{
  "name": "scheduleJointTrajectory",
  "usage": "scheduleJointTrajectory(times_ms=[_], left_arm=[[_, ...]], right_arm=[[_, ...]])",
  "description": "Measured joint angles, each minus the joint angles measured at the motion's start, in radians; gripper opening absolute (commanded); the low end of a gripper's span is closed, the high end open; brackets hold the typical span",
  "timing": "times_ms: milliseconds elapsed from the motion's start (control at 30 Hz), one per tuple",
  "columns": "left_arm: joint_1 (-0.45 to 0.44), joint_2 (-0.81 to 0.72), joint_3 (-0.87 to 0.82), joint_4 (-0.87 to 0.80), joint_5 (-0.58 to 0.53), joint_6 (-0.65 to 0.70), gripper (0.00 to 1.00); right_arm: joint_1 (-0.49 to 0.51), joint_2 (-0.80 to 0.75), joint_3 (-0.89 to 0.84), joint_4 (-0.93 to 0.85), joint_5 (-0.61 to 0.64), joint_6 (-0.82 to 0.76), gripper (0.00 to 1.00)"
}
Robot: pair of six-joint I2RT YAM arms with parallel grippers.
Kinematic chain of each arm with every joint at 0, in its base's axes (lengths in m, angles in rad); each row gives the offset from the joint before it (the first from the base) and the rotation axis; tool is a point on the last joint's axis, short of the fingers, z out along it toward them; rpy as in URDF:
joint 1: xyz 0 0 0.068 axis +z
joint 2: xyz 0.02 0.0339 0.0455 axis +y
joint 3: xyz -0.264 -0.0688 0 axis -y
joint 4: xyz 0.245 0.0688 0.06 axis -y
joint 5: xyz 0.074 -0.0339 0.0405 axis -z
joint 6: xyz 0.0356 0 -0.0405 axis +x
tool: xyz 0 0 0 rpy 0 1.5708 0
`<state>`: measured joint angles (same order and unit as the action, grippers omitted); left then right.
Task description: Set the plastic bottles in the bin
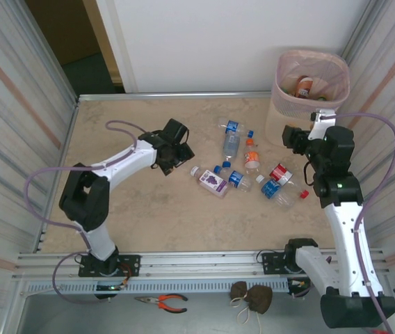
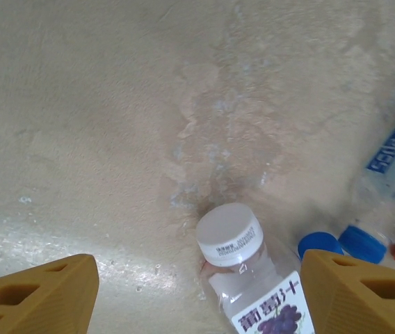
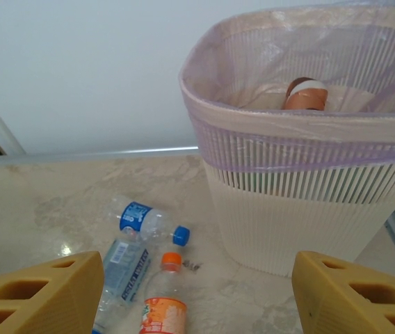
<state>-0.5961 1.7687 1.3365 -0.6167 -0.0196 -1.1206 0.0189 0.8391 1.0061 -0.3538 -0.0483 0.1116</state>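
Top external view: pliers at the near edge, off task. Left gripper has its fingers wide and empty, hovering over the grape-label bottle (cap toward the wrist camera), not closed on it. Right gripper is also wide and empty, beside the bin.

Progress: at least one orange bottle is inside the bin. Roughly six bottles lie loose mid-table, so I judge most work remains.

Surface: beige marbled tabletop, slightly glossy.

Room: ribbed side panels, white back wall, dark doorway far left.
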Motion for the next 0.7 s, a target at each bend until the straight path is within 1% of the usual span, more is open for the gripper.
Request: scheduleJointTrajectory(times_ms=[200,433,533,700], left_arm=[[-0.010,0.100,0.060,-0.018,0.035,-0.105,0.79],[-0.023,0.192,0.123,-0.016,0.109,-0.169,0.79],[-0.026,0.219,0.139,-0.014,0.134,-0.190,0.78],[-0.031,0.252,0.143,-0.006,0.175,-0.217,0.72]], right_arm=[[-0.011,-0.027,-0.015,-0.014,-0.001,-0.001,0.71],[-0.022,-0.030,-0.039,-0.017,-0.001,-0.011,0.71],[-0.026,-0.031,-0.049,-0.019,-0.001,-0.016,0.71],[-0.033,-0.038,-0.049,-0.026,0.000,-0.019,0.71]])
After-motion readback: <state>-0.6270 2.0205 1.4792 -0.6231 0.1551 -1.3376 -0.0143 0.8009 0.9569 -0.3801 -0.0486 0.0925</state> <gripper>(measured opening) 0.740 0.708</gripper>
